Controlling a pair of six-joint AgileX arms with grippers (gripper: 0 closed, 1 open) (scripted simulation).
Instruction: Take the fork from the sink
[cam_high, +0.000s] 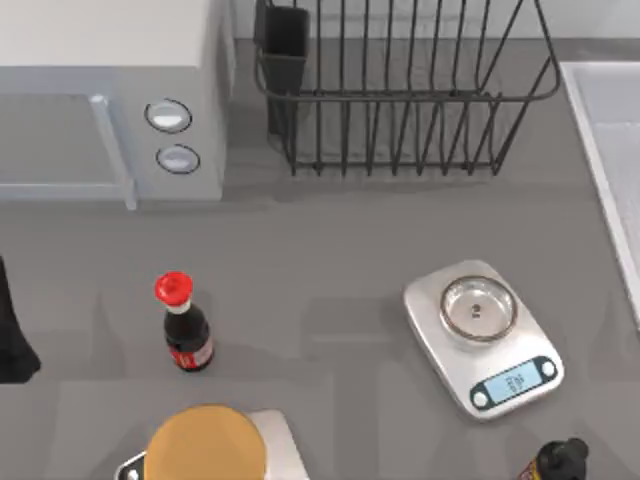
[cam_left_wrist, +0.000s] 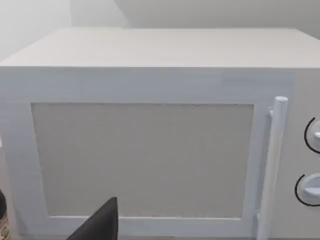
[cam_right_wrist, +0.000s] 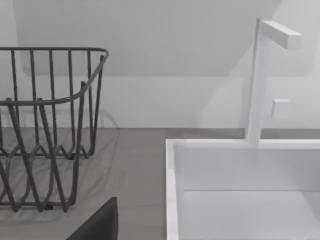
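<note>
Pale sink (cam_high: 600, 120) at table's right; fork unseen.

Pale rectangular sink (cam_high: 605, 130) at table's right edge, raised rim.

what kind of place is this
Most likely a kitchen counter: a white microwave stands at the back left, a black wire dish rack beside it, and a sink with a tap on the right.
</note>
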